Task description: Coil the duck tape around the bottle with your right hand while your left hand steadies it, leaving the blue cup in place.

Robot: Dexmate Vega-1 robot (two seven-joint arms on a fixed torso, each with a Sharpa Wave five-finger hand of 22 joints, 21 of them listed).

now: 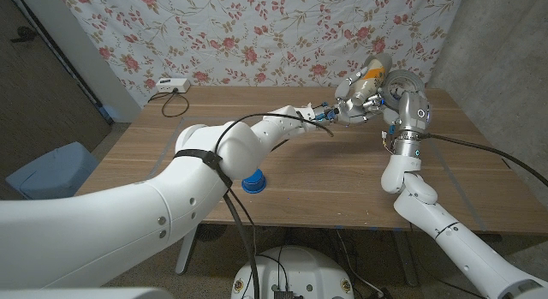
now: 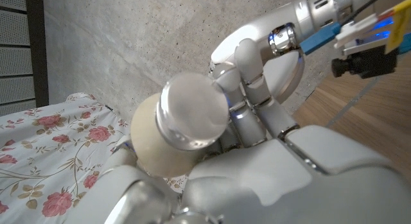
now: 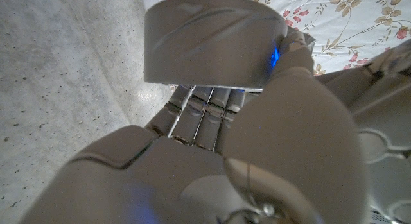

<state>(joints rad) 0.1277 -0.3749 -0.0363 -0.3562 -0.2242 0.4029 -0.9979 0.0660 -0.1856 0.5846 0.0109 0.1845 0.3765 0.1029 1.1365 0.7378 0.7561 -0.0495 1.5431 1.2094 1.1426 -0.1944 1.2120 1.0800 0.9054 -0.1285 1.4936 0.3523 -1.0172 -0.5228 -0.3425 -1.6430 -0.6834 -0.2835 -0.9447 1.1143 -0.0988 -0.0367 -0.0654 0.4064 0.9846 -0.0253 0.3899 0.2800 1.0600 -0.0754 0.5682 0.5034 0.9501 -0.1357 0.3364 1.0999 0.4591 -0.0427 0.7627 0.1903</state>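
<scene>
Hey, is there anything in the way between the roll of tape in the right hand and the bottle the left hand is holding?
Nothing visible. The right hand holds the tape roll right beside the bottle, which the left hand grips above the table's far right part. The blue cup stands well clear, near the front edge.

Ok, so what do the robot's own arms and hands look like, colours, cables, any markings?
Both arms are glossy white rounded shells. The left arm wears a black strap, and a black cable runs along it. The right arm has silver metal rings near the wrist and a black cable trailing off. The left hand and right hand are silver-grey metal and plastic; a blue light glows on the right hand.
</scene>
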